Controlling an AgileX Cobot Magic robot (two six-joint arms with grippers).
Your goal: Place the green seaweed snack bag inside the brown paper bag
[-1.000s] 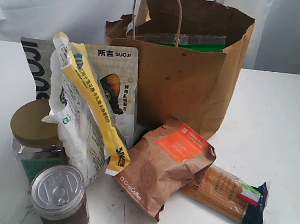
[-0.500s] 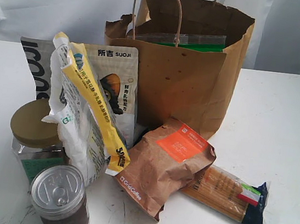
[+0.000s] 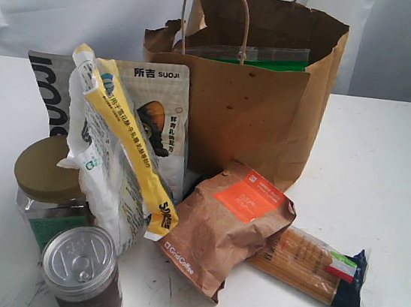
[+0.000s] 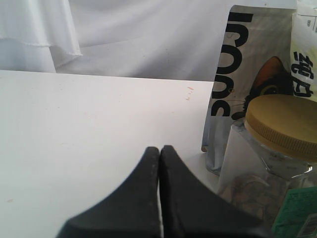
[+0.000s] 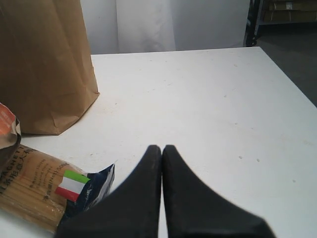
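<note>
Left pincer (image 4: 159, 149), right pincer (image 5: 162, 148) closed (empty); green seaweed snack bag (image 3: 278, 64) apart, inside brown paper bag (image 3: 255, 122).

The seaweed snack bag (image 3: 272, 59) sits in the paper bag (image 3: 248, 114) at twelve o'clock; coffee pouch (image 3: 224, 230) before it, spaghetti (image 3: 310, 264) at four, can (image 3: 85, 265) at seven.

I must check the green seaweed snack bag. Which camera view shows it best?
The exterior view: the green seaweed snack bag stands inside the brown paper bag, its clear strip and green edge showing above the front wall. The right wrist view shows only the paper bag's outside; the left wrist view shows neither.
</note>
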